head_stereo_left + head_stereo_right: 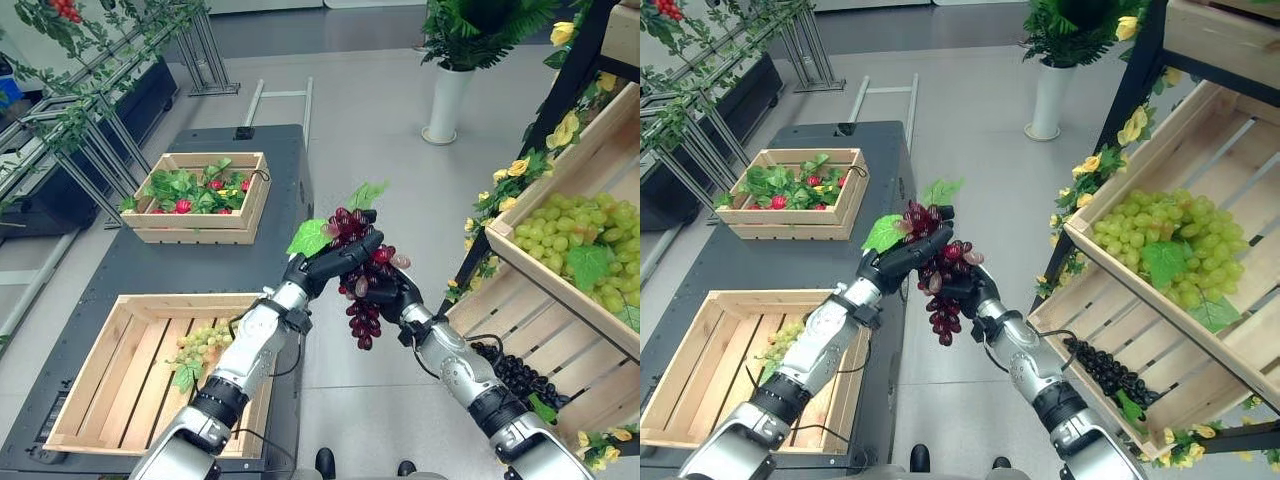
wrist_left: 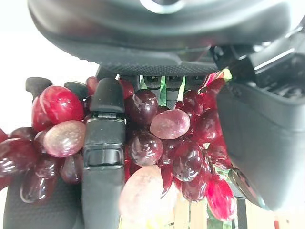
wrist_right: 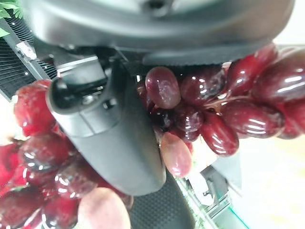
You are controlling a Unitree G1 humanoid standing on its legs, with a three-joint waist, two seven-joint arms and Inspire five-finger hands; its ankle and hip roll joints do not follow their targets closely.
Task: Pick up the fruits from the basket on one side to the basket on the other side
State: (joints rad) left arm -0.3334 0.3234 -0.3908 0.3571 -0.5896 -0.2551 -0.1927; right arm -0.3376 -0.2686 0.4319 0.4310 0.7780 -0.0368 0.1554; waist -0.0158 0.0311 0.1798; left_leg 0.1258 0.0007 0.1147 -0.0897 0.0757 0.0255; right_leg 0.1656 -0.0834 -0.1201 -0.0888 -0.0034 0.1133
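Grapes (image 1: 362, 285) midair between crates | right hand's fingers curled round bunch, left hand's nearly straight

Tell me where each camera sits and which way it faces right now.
Left eye view: on the head, looking down at the red grape bunch held by the left robot hand and right robot hand, both arms showing.
Right eye view: beside it, facing the same scene; wooden crate at left.
Left wrist view: on the left wrist, against the grapes, own fingers across them.
Right wrist view: on the right wrist, own thumb on the grapes.
All four share the bunch.
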